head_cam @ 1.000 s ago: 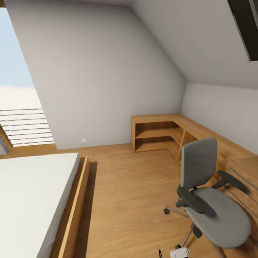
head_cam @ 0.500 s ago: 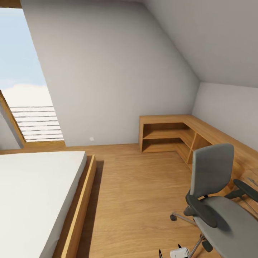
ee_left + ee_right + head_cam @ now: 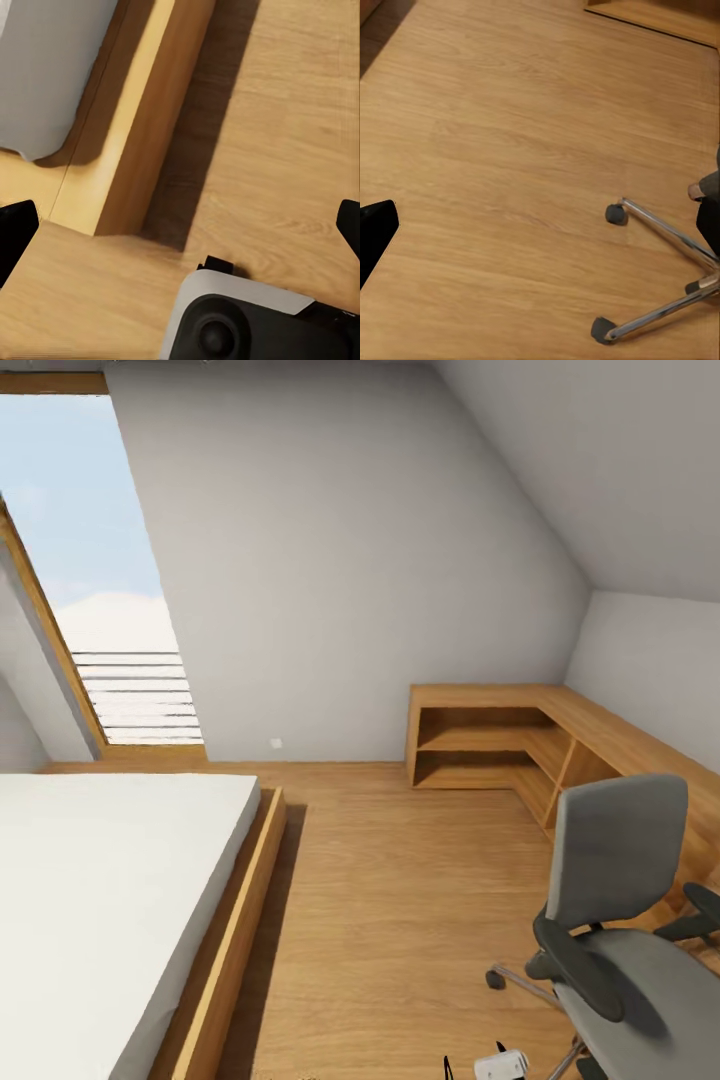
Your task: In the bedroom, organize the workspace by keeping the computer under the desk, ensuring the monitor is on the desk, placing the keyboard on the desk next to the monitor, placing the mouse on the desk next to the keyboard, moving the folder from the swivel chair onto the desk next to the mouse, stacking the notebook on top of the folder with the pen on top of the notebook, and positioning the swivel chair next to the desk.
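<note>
View panned; swivel chair [image 3: 625,930] apparently empty

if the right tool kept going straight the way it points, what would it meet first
Most likely the bare wood floor. The right wrist view looks down along the fingers onto open planks, and the swivel chair's chrome legs and castors sit off to one side, probably out of that line, though depth is hard to judge.

The swivel chair [image 3: 620,940] is cut off at the head view's right and bottom edges; its seat top is partly unseen.
</note>
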Tool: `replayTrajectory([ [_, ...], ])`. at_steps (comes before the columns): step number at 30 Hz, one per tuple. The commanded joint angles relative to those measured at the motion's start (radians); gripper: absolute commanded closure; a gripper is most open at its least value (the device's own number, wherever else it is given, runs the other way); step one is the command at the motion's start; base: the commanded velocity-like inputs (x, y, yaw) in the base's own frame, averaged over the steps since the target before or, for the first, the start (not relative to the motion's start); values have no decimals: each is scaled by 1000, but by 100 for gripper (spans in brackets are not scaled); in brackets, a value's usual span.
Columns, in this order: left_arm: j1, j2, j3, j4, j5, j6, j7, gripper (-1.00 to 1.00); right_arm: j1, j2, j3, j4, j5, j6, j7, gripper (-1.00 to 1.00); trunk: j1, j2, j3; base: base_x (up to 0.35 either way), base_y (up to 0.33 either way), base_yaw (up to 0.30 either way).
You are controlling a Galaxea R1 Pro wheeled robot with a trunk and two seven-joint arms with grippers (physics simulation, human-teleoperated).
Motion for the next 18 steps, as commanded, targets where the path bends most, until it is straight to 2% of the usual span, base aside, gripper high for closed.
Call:
replayTrajectory([
  [1, 0, 1, -9, -3, 5, -1, 8, -100, 0, 0, 9, 0, 0, 0, -9, -100, 0, -1, -1, 0, -25, 263],
  [5, 0, 1, -9, -3, 5, -2, 8, -100, 0, 0, 9, 0, 0, 0, -9, -100, 0, -1, -1, 0, -15, 185],
  [7, 0, 2, -9, -2, 5, 0, 9, -100, 0, 0, 9, 0, 0, 0, -9, -100, 0, -1, -1, 187, -3, 39],
  [18, 0, 1, -9, -2, 6, 1, 9, -100, 0, 0, 9, 0, 0, 0, -9, -100, 0, -1, -1, 298, -1, 8],
])
